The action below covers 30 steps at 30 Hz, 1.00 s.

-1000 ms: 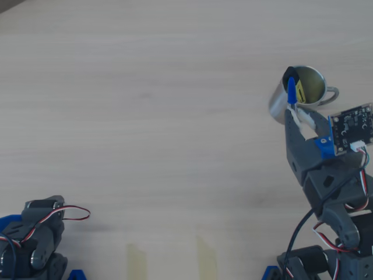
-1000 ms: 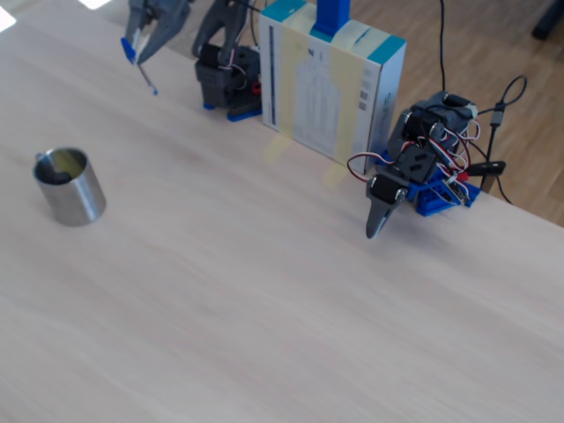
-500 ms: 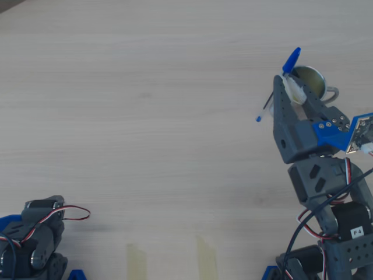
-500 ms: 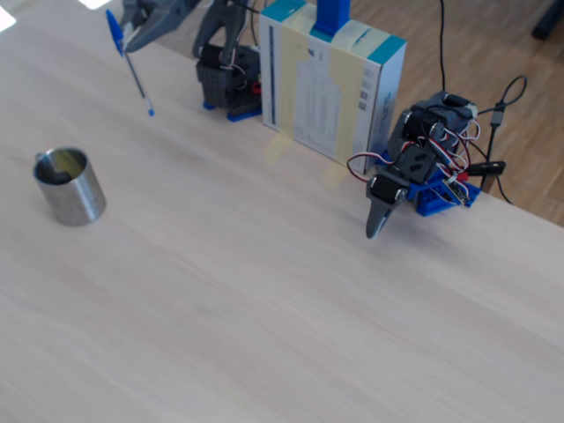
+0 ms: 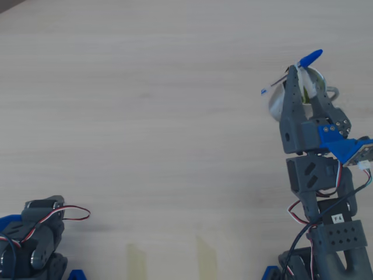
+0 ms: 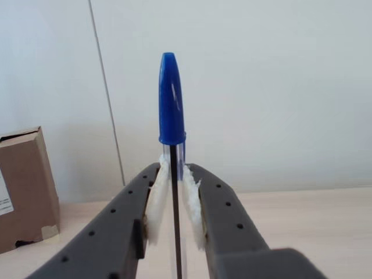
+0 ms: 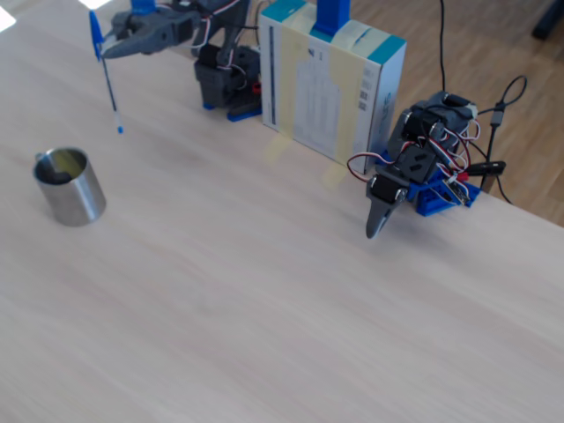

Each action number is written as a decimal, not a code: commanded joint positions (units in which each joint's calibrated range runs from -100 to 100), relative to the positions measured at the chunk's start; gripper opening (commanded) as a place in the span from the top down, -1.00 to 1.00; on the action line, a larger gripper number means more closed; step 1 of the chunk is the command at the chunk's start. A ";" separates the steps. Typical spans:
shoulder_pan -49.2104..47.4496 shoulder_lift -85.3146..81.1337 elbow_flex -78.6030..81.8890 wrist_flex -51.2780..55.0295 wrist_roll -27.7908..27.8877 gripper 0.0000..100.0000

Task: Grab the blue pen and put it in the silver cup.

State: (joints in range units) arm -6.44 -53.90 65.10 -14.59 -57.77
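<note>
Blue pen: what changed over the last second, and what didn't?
The gripper stayed shut on the blue pen and swung it from a slant towards nearly upright, cap up, tip hanging down. In the fixed view it shifted left, towards the silver cup, but the pen is not in the cup yet. In the overhead view the arm stretched out over the cup. Cup, cardboard box and idle second arm did not move.

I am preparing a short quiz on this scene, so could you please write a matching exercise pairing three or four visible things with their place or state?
Things:
1. blue pen
2. silver cup
3. gripper
4. cardboard box

States:
A. stands on the table
B. held nearly upright, cap on top
C. far left in the wrist view
D. shut, white-padded fingers clamping a barrel

Pairs: 1-B, 2-A, 3-D, 4-C
</note>
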 commanded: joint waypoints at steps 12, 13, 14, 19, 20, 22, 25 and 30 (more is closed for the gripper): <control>8.45 -0.38 8.50 -12.83 0.45 0.96; 8.88 -0.30 8.41 -12.83 0.45 0.96; 9.40 -0.13 8.23 -12.83 0.45 0.96; 11.76 0.12 7.87 -12.91 0.45 0.96; 12.02 0.20 7.87 -12.91 0.45 0.96; 12.55 0.20 7.87 -12.91 0.92 0.96; 12.90 0.28 7.69 -13.00 2.74 0.96; 13.51 2.28 7.69 -13.00 3.05 0.96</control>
State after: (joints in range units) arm 6.86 -53.06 73.94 -26.61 -55.15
